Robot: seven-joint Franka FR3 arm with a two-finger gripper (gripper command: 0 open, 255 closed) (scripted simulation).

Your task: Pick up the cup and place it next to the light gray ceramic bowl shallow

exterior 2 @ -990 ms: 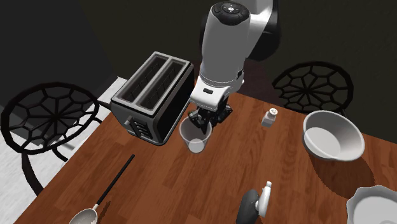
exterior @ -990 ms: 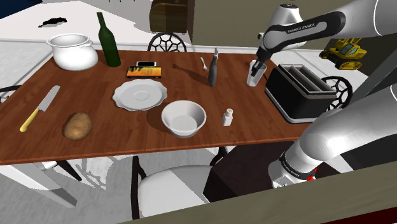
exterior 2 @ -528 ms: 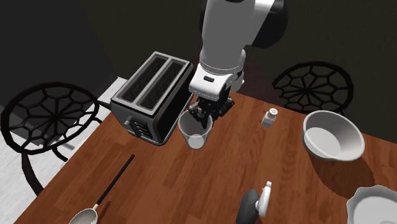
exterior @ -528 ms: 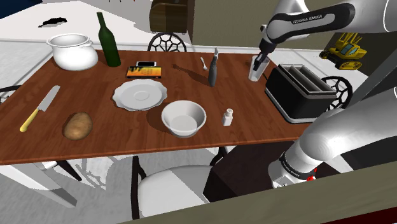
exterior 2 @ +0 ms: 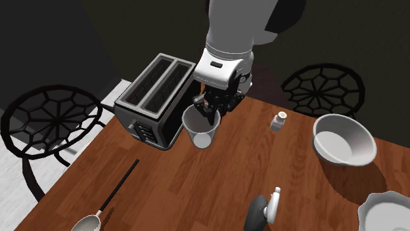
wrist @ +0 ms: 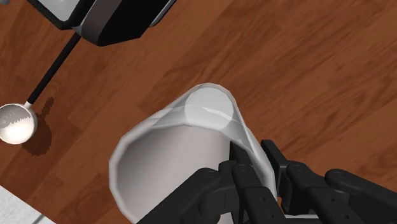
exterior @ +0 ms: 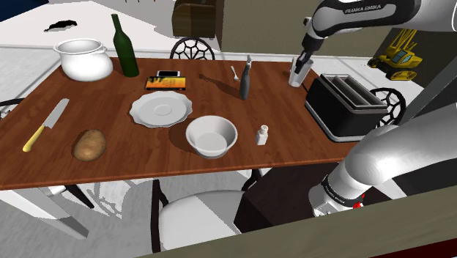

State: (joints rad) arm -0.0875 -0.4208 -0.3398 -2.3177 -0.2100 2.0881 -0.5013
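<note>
Shoulder view: my gripper point(exterior: 300, 64) hangs beside the far end of the black toaster point(exterior: 344, 102), carrying the pale cup point(exterior: 296, 76). From here the grip itself is too small to read. This view gives the layout. The light gray bowl point(exterior: 211, 135) sits on the wooden table point(exterior: 110, 157), well apart from the toaster toward the view's left. A small shaker point(exterior: 261, 135) stands between the bowl and the toaster.

Second exterior view: the cup point(exterior 2: 200, 129) is just beside the toaster point(exterior 2: 158, 98), on its right in this view. The cup's long axis runs near upright, with the wide mouth up and the narrower base down. I cannot tell whether the base touches the wood. My gripper point(exterior 2: 209, 113) comes down onto the rim on the side away from the toaster. The bowl point(exterior 2: 343, 139) lies far to the toaster's right.

Wrist view: this shows the grip. My fingers point(wrist: 238, 159) pinch the wall of the cup point(wrist: 172, 153), one inside the mouth and one outside, so the gripper point(wrist: 254, 156) is clamped on the wall. The base points away toward the tabletop. A spoon point(wrist: 16, 124) lies past the corner of the toaster point(wrist: 121, 19).
</note>
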